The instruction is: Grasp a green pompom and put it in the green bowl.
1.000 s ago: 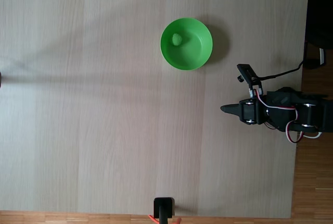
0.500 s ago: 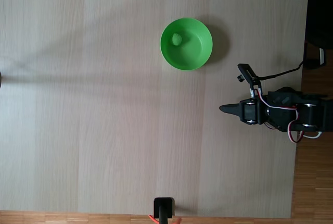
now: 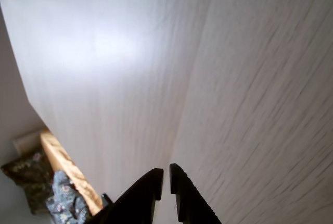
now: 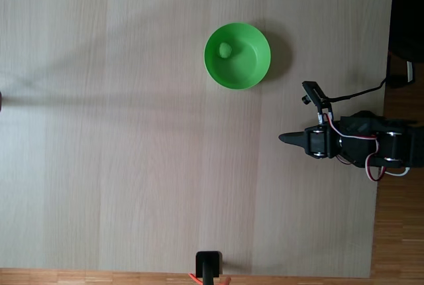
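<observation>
A pale wood-grain table [image 4: 132,132] carries the green bowl [image 4: 248,73]; the green pompom [image 4: 225,50] lies inside it, toward the bowl's left wall in the fixed view. The gripper [image 4: 285,138] sits well apart, below and right of the bowl, its black fingers [image 3: 179,190] nearly together, holding nothing.

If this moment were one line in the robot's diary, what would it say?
green pompom: inside green bowl | gripper: jaws nearly closed, empty, away from bowl | table
</observation>
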You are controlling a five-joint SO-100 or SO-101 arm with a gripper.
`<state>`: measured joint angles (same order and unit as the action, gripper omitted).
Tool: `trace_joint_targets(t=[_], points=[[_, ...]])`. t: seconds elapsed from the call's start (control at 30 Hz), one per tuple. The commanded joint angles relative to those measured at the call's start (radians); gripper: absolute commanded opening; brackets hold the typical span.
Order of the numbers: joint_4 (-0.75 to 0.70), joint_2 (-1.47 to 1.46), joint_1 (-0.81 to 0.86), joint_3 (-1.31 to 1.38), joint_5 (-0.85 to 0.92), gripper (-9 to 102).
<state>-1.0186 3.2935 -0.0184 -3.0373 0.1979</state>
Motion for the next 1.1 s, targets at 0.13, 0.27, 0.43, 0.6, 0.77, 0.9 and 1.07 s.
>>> trace_joint_targets(t=[0.13,0.27,0.43,0.6,0.77,0.9,1.07], points=[[0.009,0.058,0.006,0.015,0.000,0],[0.009,0.058,0.006,0.015,0.002,0],[0.009,0.058,0.005,0.005,0.002,0],[0.011,0.058,-0.006,0.008,0.002,0],[0.011,0.058,-0.002,0.005,0.002,0],[0.011,0.058,-0.006,0.003,0.002,0],[0.011,0.058,0.003,0.003,0.002,0]])
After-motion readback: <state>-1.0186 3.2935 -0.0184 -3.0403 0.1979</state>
